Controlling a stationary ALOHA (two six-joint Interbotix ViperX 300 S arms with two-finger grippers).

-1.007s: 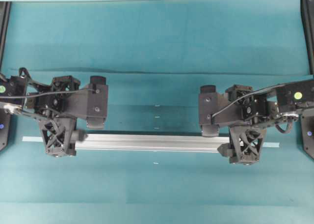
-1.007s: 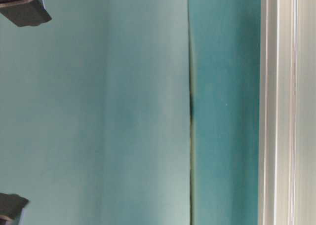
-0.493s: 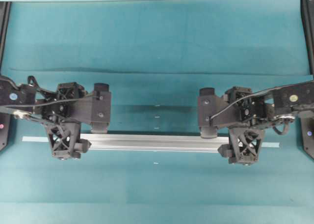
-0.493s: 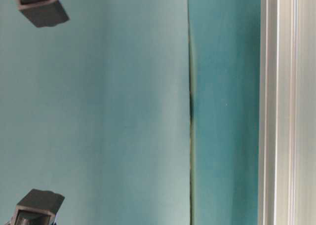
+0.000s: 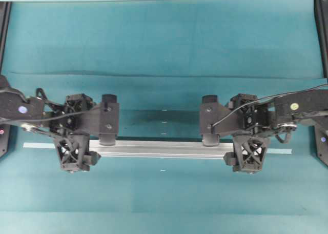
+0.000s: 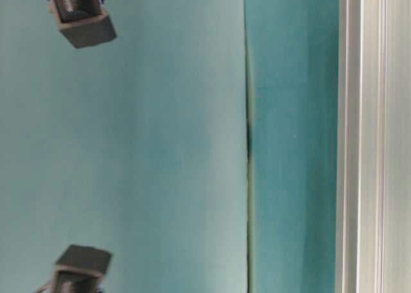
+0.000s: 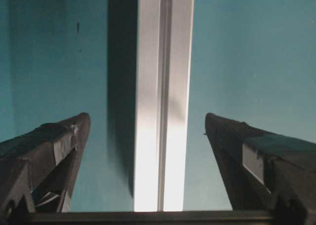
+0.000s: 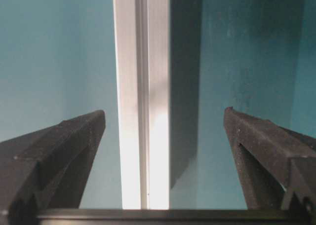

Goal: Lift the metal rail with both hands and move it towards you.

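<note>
Left tool [image 7: 145,124] and right tool [image 8: 163,119] open wide, each straddling the metal rail [image 5: 159,148]; neither touching.

In the overhead view, two black lattice-fingered grippers, left [image 5: 78,153] and right [image 5: 248,153], cover stretches of the long grooved silver aluminium rail [image 5: 159,148]. Both wrist views crop the rail at top and bottom. The table-level view crops it at the right edge [image 6: 372,139].

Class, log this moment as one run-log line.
left gripper: open, straddling the long grooved silver metal rail | right gripper: open, straddling rail | rail: flat on teal table, ungrasped
</note>
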